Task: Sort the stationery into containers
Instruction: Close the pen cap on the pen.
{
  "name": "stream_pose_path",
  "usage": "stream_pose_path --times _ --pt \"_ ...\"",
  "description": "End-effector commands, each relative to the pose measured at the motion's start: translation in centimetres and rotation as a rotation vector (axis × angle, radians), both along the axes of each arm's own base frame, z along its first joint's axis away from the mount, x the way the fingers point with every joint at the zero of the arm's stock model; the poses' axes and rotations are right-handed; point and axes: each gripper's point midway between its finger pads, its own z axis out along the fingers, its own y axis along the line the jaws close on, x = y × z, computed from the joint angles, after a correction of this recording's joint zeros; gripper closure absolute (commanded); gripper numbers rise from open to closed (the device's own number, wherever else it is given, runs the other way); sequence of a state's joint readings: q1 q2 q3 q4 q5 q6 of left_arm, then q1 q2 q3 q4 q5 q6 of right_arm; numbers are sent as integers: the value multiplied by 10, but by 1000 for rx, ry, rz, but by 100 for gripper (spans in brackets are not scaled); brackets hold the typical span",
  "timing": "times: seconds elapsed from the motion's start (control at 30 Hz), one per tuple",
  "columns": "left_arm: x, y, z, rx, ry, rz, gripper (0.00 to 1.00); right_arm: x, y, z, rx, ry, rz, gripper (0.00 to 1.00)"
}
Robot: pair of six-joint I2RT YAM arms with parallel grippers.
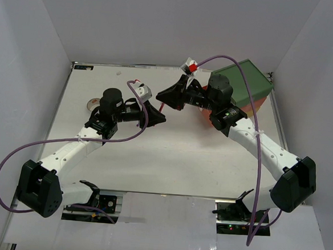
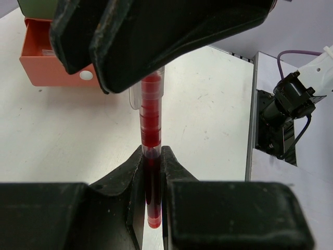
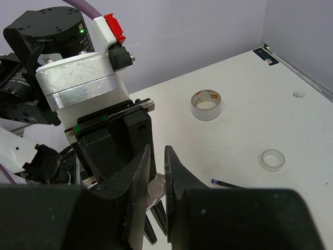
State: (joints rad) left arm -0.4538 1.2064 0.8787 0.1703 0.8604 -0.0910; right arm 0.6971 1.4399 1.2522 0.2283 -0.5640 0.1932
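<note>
A red pen [image 2: 151, 125] with a clear cap [image 3: 156, 188] hangs in the air between both arms. My left gripper [image 2: 152, 153] is shut on its red lower end. My right gripper [image 3: 158, 156] is shut on the capped end, facing the left gripper [image 3: 112, 151] tip to tip. From above, the two meet mid-table, left gripper [image 1: 157, 117] below right gripper [image 1: 165, 96]. The chest of drawers [image 1: 251, 79] stands at the back right behind the right arm. Its orange-red drawer [image 2: 47, 57] with a white knob [image 2: 86, 75] is pulled out.
A beige tape roll [image 3: 207, 104], a smaller clear tape roll [image 3: 272, 159] and a thin dark pen [image 3: 229, 184] lie on the white table. The beige roll [image 1: 92, 104] shows at the table's left, beside the left arm. Grey walls surround the table.
</note>
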Motion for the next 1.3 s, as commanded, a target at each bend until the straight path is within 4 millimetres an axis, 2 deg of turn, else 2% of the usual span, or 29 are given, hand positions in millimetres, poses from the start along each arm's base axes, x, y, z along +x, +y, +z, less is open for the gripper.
stream_pose_path --times 0.0,0.23,0.37,0.47,0.6,0.7,0.8,0.83,1.07,1.27 --pt "-36 7 191 -306 -632 -48 100 -58 -23 -192 -465 494 114 92" --pt "-39 13 206 -324 -683 -18 100 -58 -26 -197 -469 510 114 92" --pt "-42 13 205 -325 -675 -39 100 -59 -27 -197 -463 509 131 92" --pt "-45 8 189 -305 -633 -84 100 -58 -24 -183 -436 467 148 92" --pt "-46 3 157 -257 -544 -135 100 -54 -18 -155 -379 390 155 92" --pt "-44 1 125 -217 -451 -143 100 -48 -13 -131 -329 332 153 92" --pt "-44 1 106 -193 -401 -147 100 -46 -10 -118 -301 307 150 92" --pt "-44 1 94 -178 -368 -144 100 -45 -10 -115 -294 300 148 92" --pt "-46 6 63 -151 -311 -116 100 -40 -6 -97 -238 251 138 92" --pt "-47 6 55 -152 -302 -110 100 -37 -5 -88 -215 213 131 92"
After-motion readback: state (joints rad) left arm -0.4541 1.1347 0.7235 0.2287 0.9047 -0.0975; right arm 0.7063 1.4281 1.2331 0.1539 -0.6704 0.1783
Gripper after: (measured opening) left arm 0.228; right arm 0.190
